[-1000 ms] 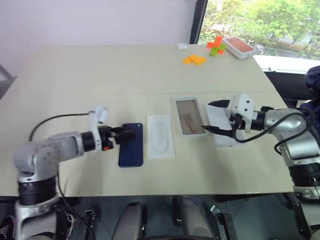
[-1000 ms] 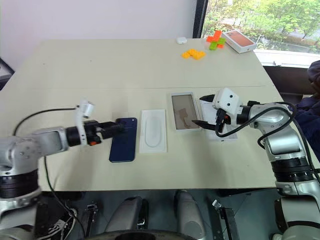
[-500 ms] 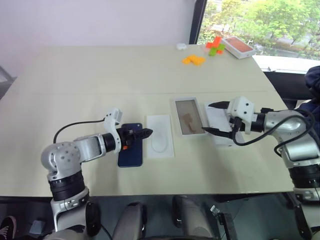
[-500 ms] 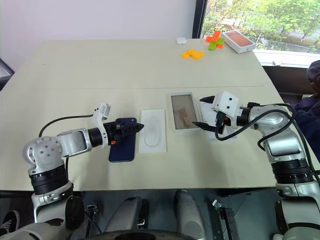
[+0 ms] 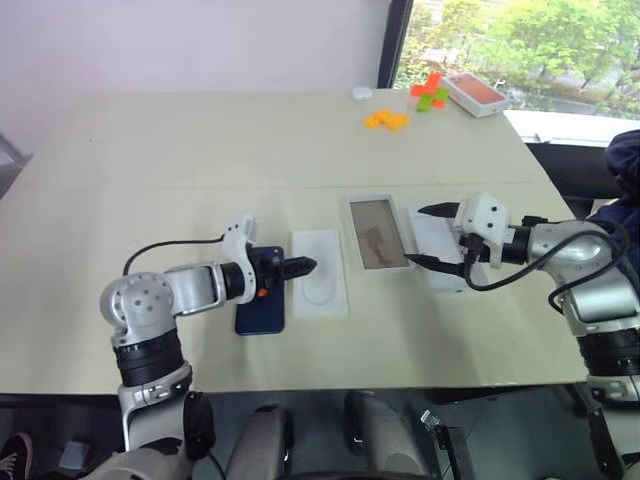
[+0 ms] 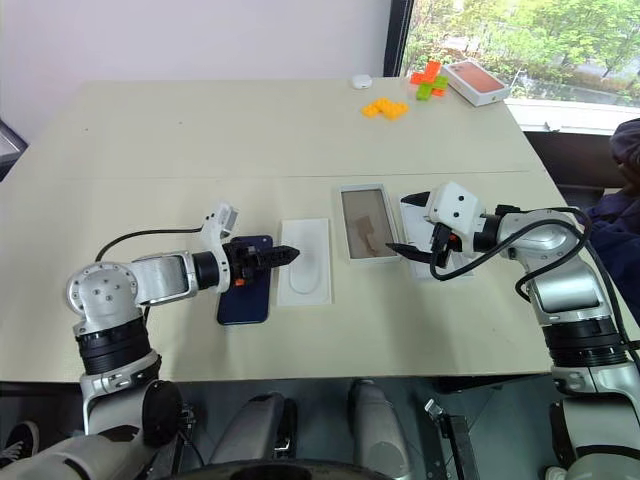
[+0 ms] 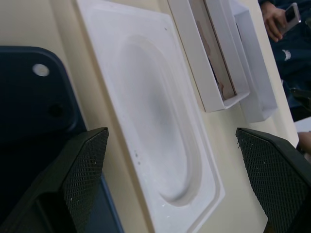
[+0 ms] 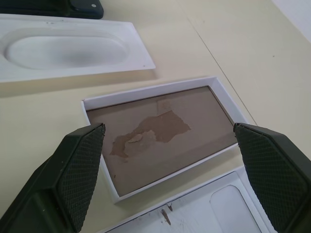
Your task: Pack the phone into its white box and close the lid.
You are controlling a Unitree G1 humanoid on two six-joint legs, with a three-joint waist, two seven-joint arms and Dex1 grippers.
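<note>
Here, nearest the counter's front edge, the phone lies flat, dark glossy back up, nothing yet packed. The left gripper hangs over the phone's far end with its jaws spread wide and empty, tips reaching toward the insert just beside it. Next along the same row sits the box, tan floor bare, and past it, toward the right edge, the lid lies inside up. The right gripper hovers between box and lid, jaws released, holding nothing. Far off, by the back right corner, lie some orange blocks.

The phone looks stiff, slim and slick, likely heavy for its size and prone to slipping; pinching across its long edges near the middle seems safest. The box and lid look light and easily nudged.
</note>
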